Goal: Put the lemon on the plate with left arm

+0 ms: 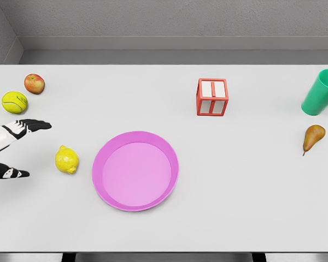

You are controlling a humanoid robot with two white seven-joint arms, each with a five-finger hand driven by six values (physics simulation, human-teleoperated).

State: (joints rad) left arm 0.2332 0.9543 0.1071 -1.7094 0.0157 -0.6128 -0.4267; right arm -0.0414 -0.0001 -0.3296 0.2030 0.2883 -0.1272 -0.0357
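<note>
Left hand (13,150) at left edge, fingers spread wide, empty, touching nothing. Lemon (66,160) on desk (235,191) just right of hand, near pink plate (135,170), not on it

The left hand (13,147) is cut off by the picture's left edge; only its fingers (35,125) and thumb show. The green cup (320,93), far right of those fingers, is clipped by the right edge.

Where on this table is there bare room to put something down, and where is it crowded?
Widest bare stretch: between the pink plate, the red box and the pear, running to the near edge. The far middle, between the apple and the box, is bare too. Crowded: the left edge, where the apple, tennis ball, lemon and open left hand cluster.
</note>
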